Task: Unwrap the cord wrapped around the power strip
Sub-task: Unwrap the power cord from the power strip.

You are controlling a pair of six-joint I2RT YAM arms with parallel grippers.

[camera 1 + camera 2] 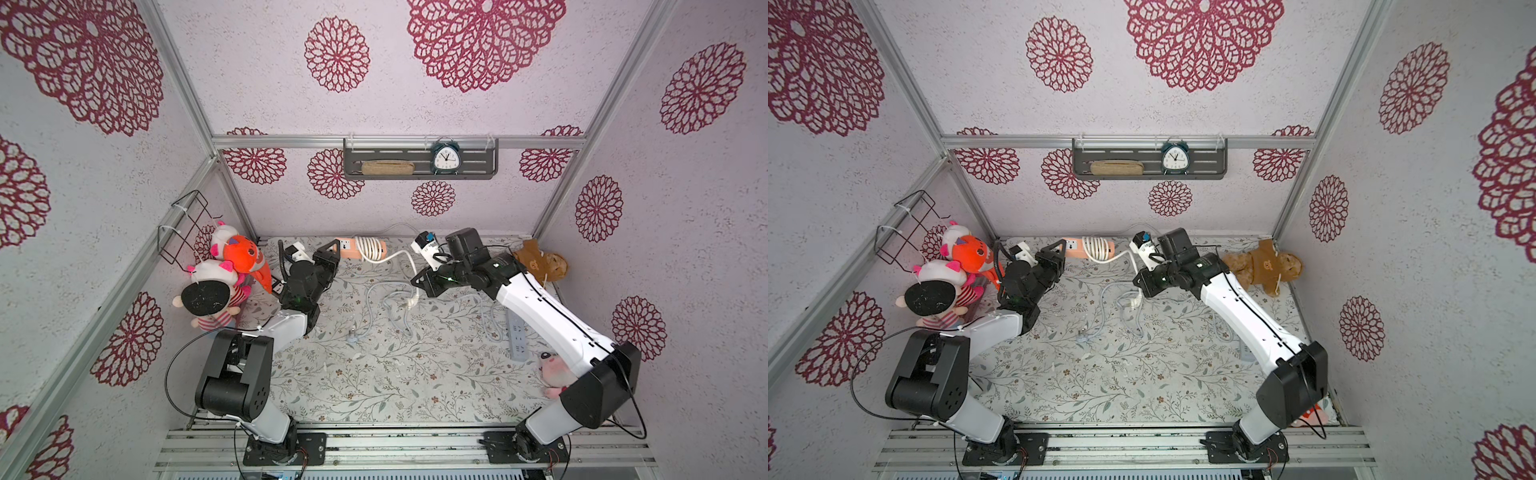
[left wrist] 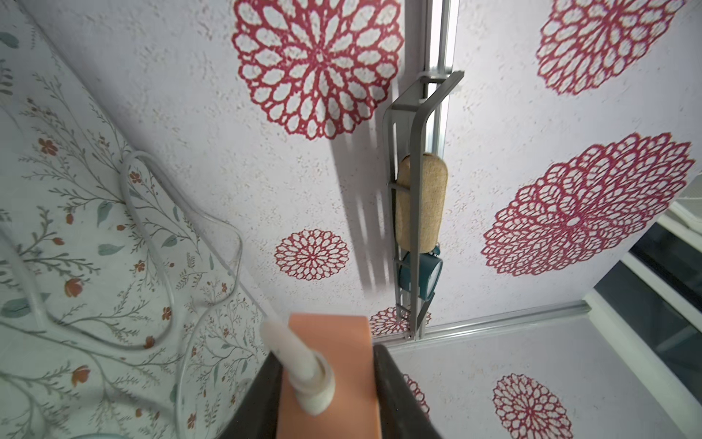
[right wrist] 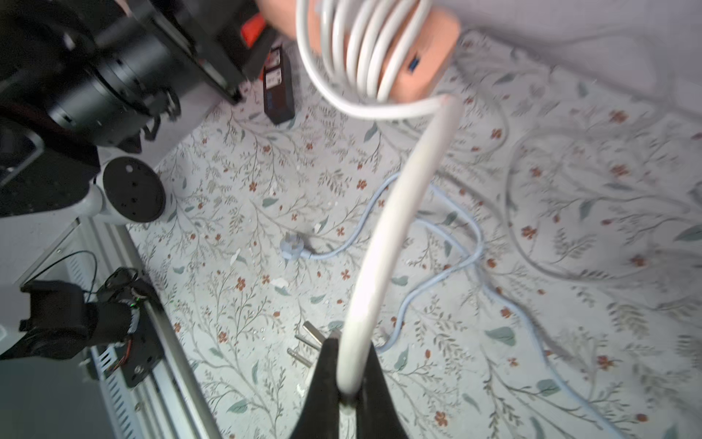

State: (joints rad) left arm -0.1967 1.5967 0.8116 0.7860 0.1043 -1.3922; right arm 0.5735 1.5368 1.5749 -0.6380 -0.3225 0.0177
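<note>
The orange power strip (image 1: 347, 248) (image 1: 1073, 247) is held off the table by the back wall. My left gripper (image 1: 333, 254) (image 2: 326, 399) is shut on its left end, a black finger (image 2: 395, 399) on each side of the orange body (image 2: 342, 349). Several turns of the white cord (image 1: 370, 248) (image 3: 364, 45) are still wrapped round it. A free length (image 3: 399, 213) runs from the coil to my right gripper (image 1: 417, 283) (image 3: 351, 380), which is shut on it near the plug; metal prongs (image 3: 304, 342) stick out beside the fingers.
A second, pale power strip (image 1: 517, 336) lies at the right under my right arm, its light-blue cord (image 3: 448, 266) and plug (image 1: 352, 336) sprawled mid-table. Plush toys (image 1: 220, 282) crowd the left corner, a brown one (image 1: 540, 259) sits back right. A shelf with a clock (image 1: 444, 160) hangs above.
</note>
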